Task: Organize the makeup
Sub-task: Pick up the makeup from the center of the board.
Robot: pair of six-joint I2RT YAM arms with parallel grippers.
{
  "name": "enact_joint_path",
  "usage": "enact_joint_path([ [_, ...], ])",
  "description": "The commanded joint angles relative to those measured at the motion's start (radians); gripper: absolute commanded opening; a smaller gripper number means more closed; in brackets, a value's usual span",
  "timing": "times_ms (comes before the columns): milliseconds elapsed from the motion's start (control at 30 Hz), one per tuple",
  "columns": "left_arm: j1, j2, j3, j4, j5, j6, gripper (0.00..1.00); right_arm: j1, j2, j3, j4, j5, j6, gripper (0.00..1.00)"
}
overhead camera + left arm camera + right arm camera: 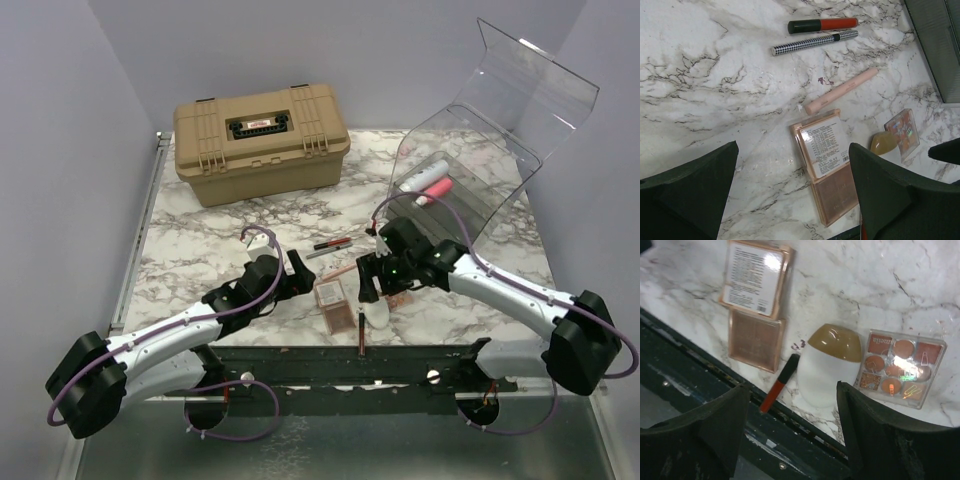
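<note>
In the left wrist view, the makeup lies loose on the marble: a red and black pencil (822, 24), a checked pencil (815, 42), a pink stick (840, 91) and two brown-pink palettes (822, 145). My left gripper (795, 192) hangs open over bare marble just left of the palettes. My right gripper (795, 420) is open and holds nothing. It hovers at the table's front edge over a white oval piece (829, 367). A red pencil (779, 383) lies left of that piece and a multicolour palette (900, 368) right of it. A pink tube (432, 187) and a white tube (424, 177) lie in the clear bin (505, 150).
A large tan hard case (262, 140) stands at the back left with its lid shut. The clear bin's lid stands up at the back right. A black rail (400, 362) runs along the table's front edge, and the red pencil's tip reaches over it.
</note>
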State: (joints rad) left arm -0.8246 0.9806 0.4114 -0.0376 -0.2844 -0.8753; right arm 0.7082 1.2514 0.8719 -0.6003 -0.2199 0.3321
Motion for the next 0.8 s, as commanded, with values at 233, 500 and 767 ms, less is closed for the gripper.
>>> enact_joint_path([
  [233, 0.007, -0.035, 0.008, 0.017, -0.006, 0.001, 0.94, 0.148, 0.174, 0.054, -0.066, 0.357, 0.158, 0.75],
  [500, 0.008, -0.044, 0.0, 0.018, -0.016, -0.007, 0.94, 0.166, 0.216, 0.047, -0.08, 0.382, 0.185, 0.74],
  [767, 0.01, -0.039, 0.004, 0.016, -0.018, -0.007, 0.94, 0.181, 0.236, 0.025, -0.065, 0.359, 0.204, 0.72],
])
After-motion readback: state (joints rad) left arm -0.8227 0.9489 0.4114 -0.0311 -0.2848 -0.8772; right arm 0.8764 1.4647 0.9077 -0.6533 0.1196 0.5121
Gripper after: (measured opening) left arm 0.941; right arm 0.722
